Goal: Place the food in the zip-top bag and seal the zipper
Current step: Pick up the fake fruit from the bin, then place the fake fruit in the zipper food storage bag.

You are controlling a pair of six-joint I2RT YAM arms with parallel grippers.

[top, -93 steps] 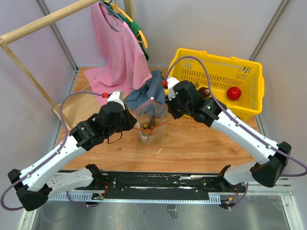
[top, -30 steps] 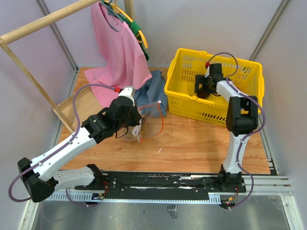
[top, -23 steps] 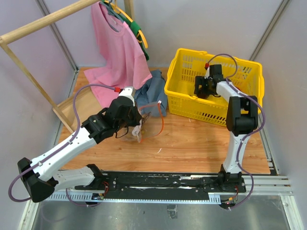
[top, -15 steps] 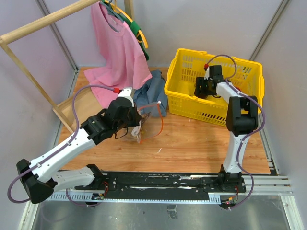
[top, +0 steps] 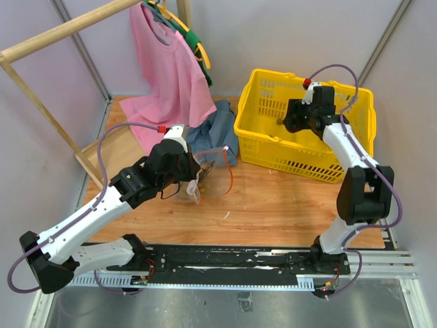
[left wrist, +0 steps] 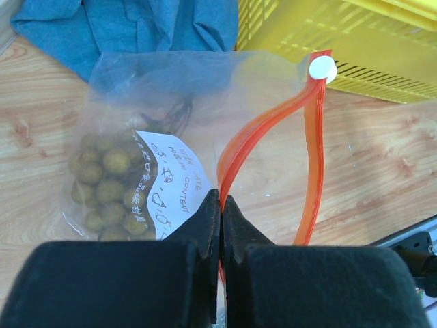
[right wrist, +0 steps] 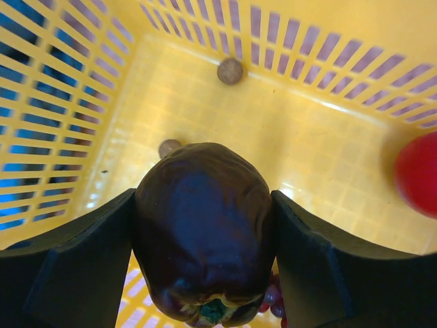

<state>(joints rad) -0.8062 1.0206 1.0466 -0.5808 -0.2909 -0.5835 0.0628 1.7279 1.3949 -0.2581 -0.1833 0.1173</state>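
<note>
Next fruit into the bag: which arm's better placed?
Right. The right claw is shut on a dark fruit over the basket; the left claw is pinching the bag's zipper strip.

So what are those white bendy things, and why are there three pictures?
Those are two robot arms, mounted on a rail along the front edge of a wooden table. One picture looks down from above. The other two come from little cameras on each arm's wrist, so you see its fingers up close. The left gripper pinches the clear bag by its orange zipper, and a cluster of tan balls sits inside. The right gripper reaches into the yellow basket and squeezes a dark fruit. A red fruit lies in the basket too. A pink shirt hangs at the back, and a blue cloth lies beside the basket.
</note>
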